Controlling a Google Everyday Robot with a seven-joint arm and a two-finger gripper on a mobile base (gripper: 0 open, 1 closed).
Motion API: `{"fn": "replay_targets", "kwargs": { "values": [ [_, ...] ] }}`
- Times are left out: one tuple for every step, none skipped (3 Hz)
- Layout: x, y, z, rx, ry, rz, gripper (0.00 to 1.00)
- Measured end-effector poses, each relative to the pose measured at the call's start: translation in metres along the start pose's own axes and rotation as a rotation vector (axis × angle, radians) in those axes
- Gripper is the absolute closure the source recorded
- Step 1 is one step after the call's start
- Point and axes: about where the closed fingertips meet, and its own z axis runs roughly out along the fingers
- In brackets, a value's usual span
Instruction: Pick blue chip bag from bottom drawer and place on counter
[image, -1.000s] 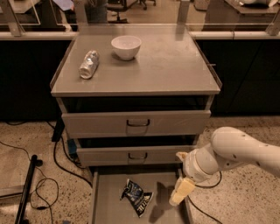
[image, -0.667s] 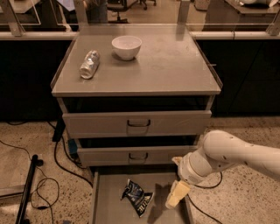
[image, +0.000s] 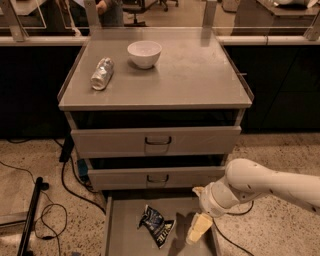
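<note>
The blue chip bag (image: 156, 225), dark blue crinkled foil with white markings, lies on the floor of the pulled-out bottom drawer (image: 125, 235), left of centre. My gripper (image: 198, 227), with yellowish fingers pointing down, hangs over the drawer's right part, a short way right of the bag and apart from it. The white arm comes in from the right. The counter (image: 190, 80) is the flat grey cabinet top above.
A white bowl (image: 144, 53) and a crushed silver can (image: 102, 73) sit on the counter's back left. The two upper drawers (image: 156, 141) with loop handles stick out slightly. Black cables (image: 65, 185) and a black pole (image: 30, 215) lie on the floor at left.
My arm and gripper have moved left, over the bottom drawer and closer to the chip bag. The bag has not moved.
</note>
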Motion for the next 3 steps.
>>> {"fn": "replay_targets", "kwargs": {
  "values": [
    [0.009, -0.007, 0.013, 0.004, -0.092, 0.001, 0.0],
    [0.025, -0.019, 0.026, 0.041, -0.181, 0.006, 0.0],
    [0.041, -0.031, 0.041, 0.074, -0.223, 0.014, 0.0]
  ]
}}
